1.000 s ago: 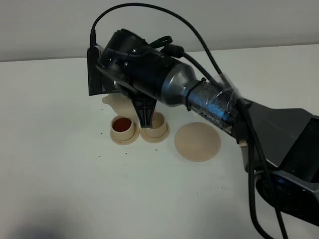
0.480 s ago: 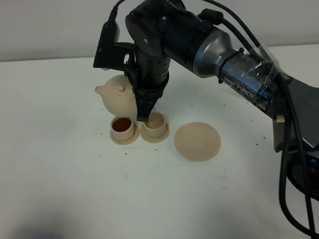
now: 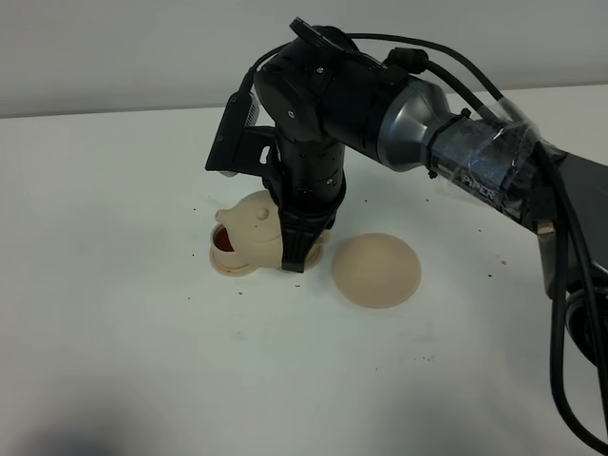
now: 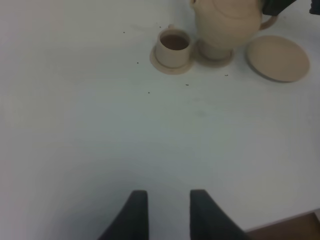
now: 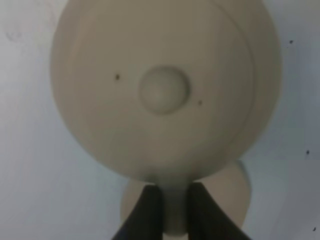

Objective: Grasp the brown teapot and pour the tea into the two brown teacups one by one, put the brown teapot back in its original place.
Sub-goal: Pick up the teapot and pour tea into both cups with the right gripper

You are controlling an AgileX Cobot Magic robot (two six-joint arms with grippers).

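Note:
The brown teapot [image 3: 253, 226] hangs level just above the two brown teacups, spout to the left. My right gripper [image 3: 294, 249] is shut on its loop handle [image 5: 174, 210]; the lid knob [image 5: 164, 91] shows from above. The left teacup [image 3: 231, 258] holds reddish tea [image 4: 173, 42]. In the left wrist view the other teacup [image 4: 215, 50] stands under the teapot [image 4: 226, 21]; in the exterior view the arm hides it. The wide round saucer [image 3: 376, 270], the original place, lies bare to the right. My left gripper [image 4: 167, 215] stands open over the near table, holding nothing.
The right arm [image 3: 456, 157] reaches in from the right with its cables looping above the table [image 3: 142, 361]. Small dark specks dot the white surface around the cups. The table's front edge [image 4: 285, 225] shows in the left wrist view.
The right wrist has turned back and the teapot has swung from behind the cups down to just over them, now level and covering part of the left cup. The left gripper has not moved.

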